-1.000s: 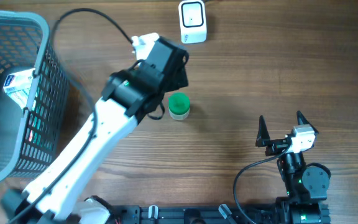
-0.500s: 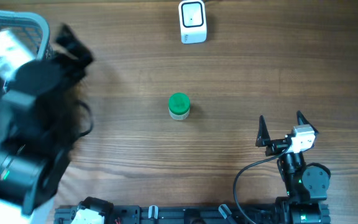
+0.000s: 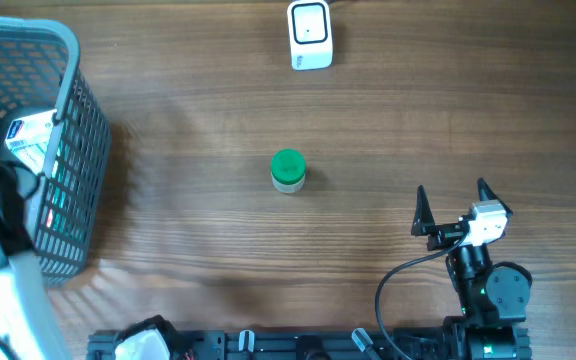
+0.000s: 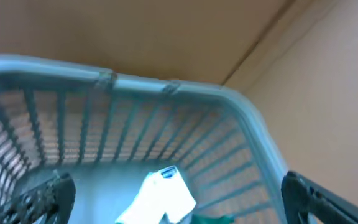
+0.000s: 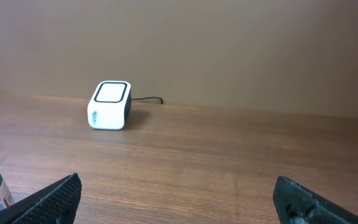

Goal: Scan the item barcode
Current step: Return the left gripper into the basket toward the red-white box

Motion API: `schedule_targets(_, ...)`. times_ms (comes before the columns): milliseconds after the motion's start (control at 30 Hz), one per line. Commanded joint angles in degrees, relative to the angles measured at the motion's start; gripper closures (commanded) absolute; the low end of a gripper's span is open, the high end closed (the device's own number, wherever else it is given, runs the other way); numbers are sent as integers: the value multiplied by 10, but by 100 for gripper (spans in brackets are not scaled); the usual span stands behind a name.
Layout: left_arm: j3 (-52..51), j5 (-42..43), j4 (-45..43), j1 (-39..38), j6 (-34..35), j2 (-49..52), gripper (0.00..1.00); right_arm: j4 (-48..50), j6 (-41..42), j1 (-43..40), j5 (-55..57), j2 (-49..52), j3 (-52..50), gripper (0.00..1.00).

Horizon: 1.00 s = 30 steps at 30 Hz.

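My left gripper (image 4: 179, 198) spread wide and empty over the grey basket (image 4: 253, 118), my right gripper (image 3: 453, 194) likewise open and empty, green-capped bottle (image 3: 288, 170) upright mid-table (image 3: 468, 100), white scanner (image 3: 309, 34) at far edge.

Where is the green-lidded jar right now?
In the overhead view the green-lidded jar stands alone, between the basket on the left and the right gripper, with the white scanner at the far edge.
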State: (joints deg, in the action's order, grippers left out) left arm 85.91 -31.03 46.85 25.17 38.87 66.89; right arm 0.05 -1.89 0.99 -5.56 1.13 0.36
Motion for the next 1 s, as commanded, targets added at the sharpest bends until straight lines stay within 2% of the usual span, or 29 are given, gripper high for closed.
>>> schedule_targets(0,0,200,45,105,81,100,0,3,-11,3,-9,-2,-1,0)
schedule_targets(100,0,270,89,153,81,204,0,3,-11,3,-9,-2,-1,0)
schedule_targets(267,-2,282,144,160,79,367,0,3,-10,3,-9,-2,-1,0)
schedule_targets(433,-14,282,141,154,76,467,0,3,-11,3,-9,-2,-1,0)
schedule_targets(800,-69,282,119,109,66,491,0,3,-11,3,-9,-2,-1,0)
schedule_targets(867,-69,282,122,106,66,491,8,3,-10,3,-9,-2,-1,0)
schedule_targets(900,-69,282,122,106,66,491,9,3,-10,3,-9,-2,-1,0)
schedule_targets(933,-68,282,123,106,66,488,8,3,-11,3,-9,-2,-1,0)
schedule_targets(967,-67,282,123,107,66,481,0,3,-11,3,-9,-2,-1,0)
